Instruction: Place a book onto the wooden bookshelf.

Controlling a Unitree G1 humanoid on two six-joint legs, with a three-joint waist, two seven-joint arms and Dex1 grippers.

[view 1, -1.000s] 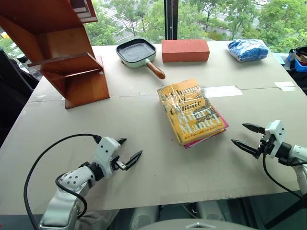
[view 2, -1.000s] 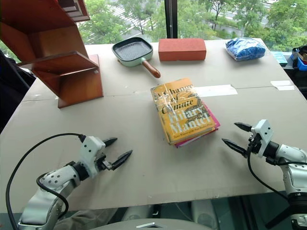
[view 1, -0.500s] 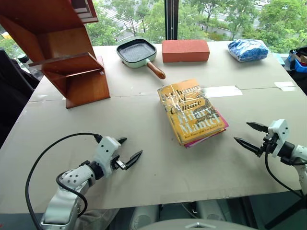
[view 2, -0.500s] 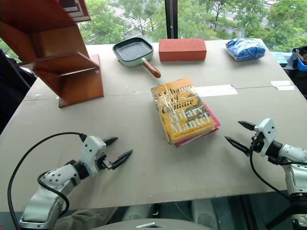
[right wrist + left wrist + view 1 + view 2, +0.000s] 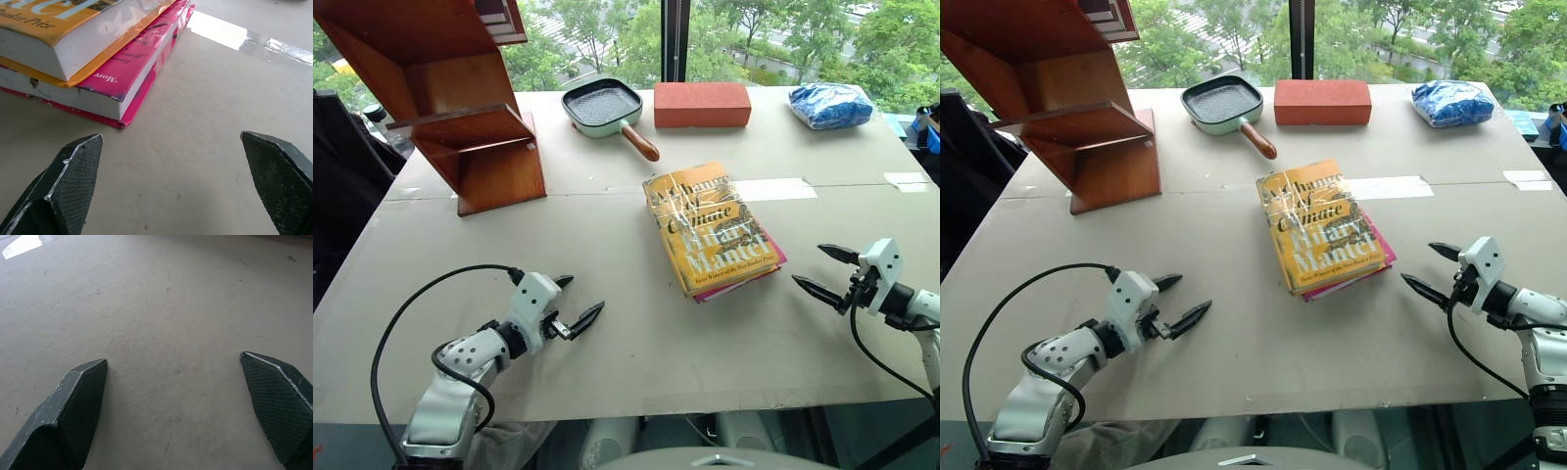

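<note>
1. Grippers come first, at the near edge of the desk (image 5: 607,382). The left gripper (image 5: 576,309) hovers low over bare desk at the near left, its two black fingers spread wide with nothing between them. The left wrist view looks along those fingers at plain desk surface, so this arm is well apart from anything it could grasp.

2. The right gripper (image 5: 824,275) sits at the near right, also spread wide and empty, pointing left towards the books. In the right wrist view the stack's near corner lies just beyond its fingertips, not touching. I judge this arm the better placed to start the pick.

3. In the middle of the desk lies the book (image 5: 710,228), yellow-orange, flat and cover up. It rests on a pink book (image 5: 132,73), whose edges stick out along the near and right sides. That raised perch may help: the top book's edge stands clear of the desk, giving a finger room to slip under. The risk is catching the pink one too.

4. Beyond the book a strip of pale tape (image 5: 773,189) lies flat.

5. At the far left stands the wooden bookshelf (image 5: 460,108), its slanted boards open towards the middle of the desk, well apart from the book. The carry must cross leftward and away.

6. Along the far edge sit a grill pan (image 5: 603,106), a red brick (image 5: 701,104) and a blue bag (image 5: 829,104), clear of that path.
</note>
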